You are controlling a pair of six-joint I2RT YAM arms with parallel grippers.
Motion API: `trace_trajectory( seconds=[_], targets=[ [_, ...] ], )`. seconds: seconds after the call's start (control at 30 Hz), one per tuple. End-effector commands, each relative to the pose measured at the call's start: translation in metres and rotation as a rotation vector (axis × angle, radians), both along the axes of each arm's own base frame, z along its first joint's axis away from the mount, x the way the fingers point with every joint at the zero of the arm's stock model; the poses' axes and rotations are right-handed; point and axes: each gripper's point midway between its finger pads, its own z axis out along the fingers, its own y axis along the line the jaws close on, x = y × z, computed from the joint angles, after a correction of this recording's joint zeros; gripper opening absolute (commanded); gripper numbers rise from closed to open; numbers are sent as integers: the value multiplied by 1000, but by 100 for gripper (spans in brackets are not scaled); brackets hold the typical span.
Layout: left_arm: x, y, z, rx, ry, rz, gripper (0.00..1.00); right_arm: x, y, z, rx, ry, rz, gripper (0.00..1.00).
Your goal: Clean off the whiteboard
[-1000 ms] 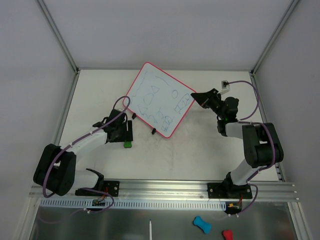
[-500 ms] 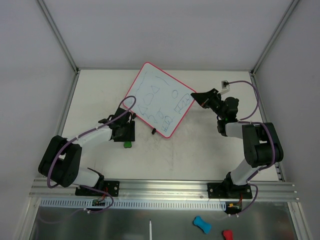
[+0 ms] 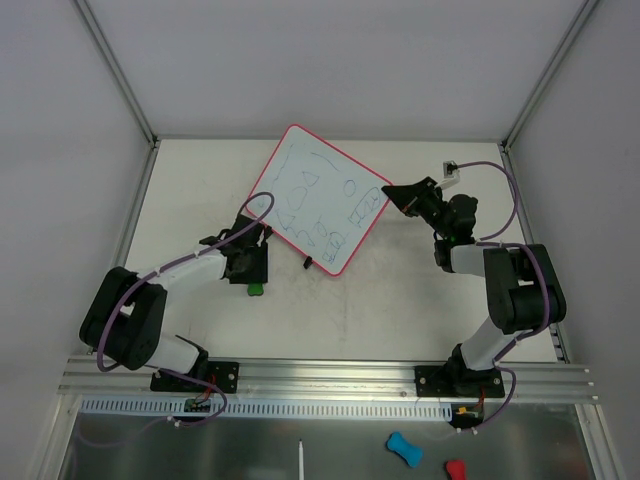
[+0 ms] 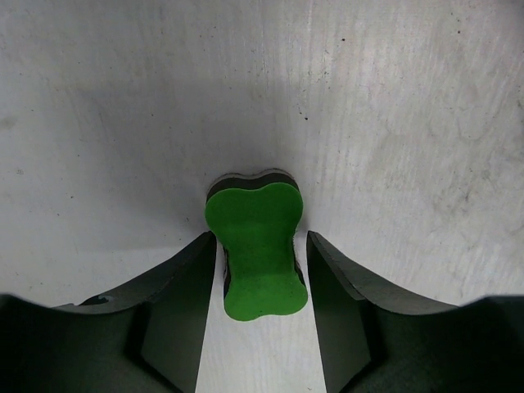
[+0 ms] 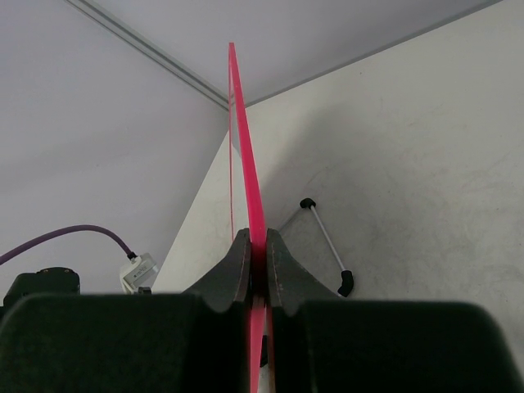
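The whiteboard, pink-framed with blue-green scribbles, is held tilted at the back middle of the table. My right gripper is shut on its right corner. In the right wrist view the board's pink edge runs straight up from between the pinched jaws of the right gripper, with a black foot beyond it. A green bone-shaped eraser lies flat on the table left of the board. My left gripper stands open astride the green eraser, a thin gap showing on each side.
A small white box with a purple cable sits on my right arm, at the wrist. White walls with metal posts close the table on three sides. On the front shelf below the rail lie a blue piece and a red piece.
My left gripper has shifted right, over the green eraser, and its jaws have narrowed around it. The right gripper and the whiteboard have not moved.
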Motion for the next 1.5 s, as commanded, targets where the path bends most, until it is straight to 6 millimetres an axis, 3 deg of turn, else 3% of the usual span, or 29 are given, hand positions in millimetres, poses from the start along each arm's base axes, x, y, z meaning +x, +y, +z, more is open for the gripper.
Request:
trace_trajectory(
  seconds=[0.0, 0.53, 1.13, 1.2, 1.4, 1.47],
  targets=[
    [5, -1, 4, 20, -5, 23, 48, 5, 0, 12, -8, -62, -3, 0],
    [10, -2, 12, 18, -30, 24, 45, 6, 2, 11, -2, -62, 5, 0],
    [10, -3, 15, 9, -35, 21, 34, 7, 3, 12, 1, -62, 11, 0],
    [10, -4, 15, 8, -35, 18, 29, 7, 3, 12, 1, -62, 11, 0],
    [11, -6, 17, -6, -42, 19, 0, 7, 3, 12, 1, -65, 14, 0],
    [13, -8, 20, -18, -57, 20, 0, 6, 3, 12, 1, -65, 14, 0]
  ],
)
